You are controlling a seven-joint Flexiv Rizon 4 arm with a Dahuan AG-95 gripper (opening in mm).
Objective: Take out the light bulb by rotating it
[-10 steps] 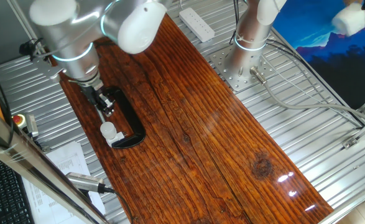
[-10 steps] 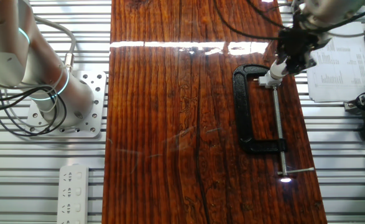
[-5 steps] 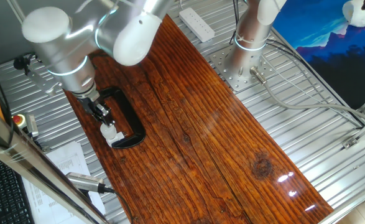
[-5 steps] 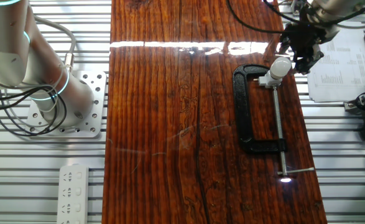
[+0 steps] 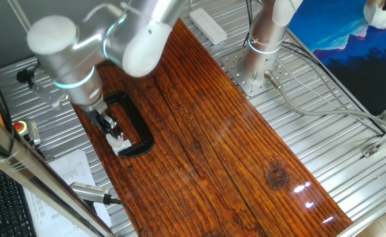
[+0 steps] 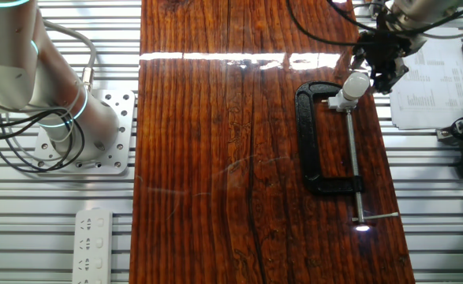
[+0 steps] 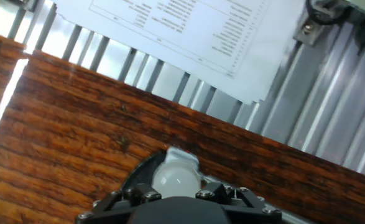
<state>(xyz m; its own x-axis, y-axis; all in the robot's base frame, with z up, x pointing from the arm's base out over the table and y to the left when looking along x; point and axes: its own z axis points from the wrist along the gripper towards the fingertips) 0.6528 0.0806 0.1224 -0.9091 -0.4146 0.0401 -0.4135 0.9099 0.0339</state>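
A wooden worktop (image 6: 239, 158) ran lengthwise across a slatted metal bench, with the robot's base bolted just off one long edge. Near the opposite long edge, toward one end of the worktop, lay a black C-clamp (image 6: 319, 142), its long silver screw pointing along that edge. The clamp held a small white socket block (image 6: 340, 100) in its jaws, presumably so the block could not turn when the bulb was twisted.

The bulb (image 6: 358, 81), small and white with a rounded dome, sat in that block, tilted out toward the worktop's edge. It was not out of the socket. In the hand view the bulb (image 7: 171, 177) showed as a pale dome at the bottom centre, just beyond the end effector's dark housing.

The end effector (image 6: 381, 69) hung just beside the bulb, on the edge side. In one fixed view the end effector (image 5: 111, 127) came down at the bulb from above, its black fingers right over the white dome. The fingers were spread; the other fixed view showed the bulb beside them. The wrist seemed lined up with the bulb's axis, a pose that suits turning it.

A printed paper (image 7: 188, 37) lay on the bench past the worktop's edge.
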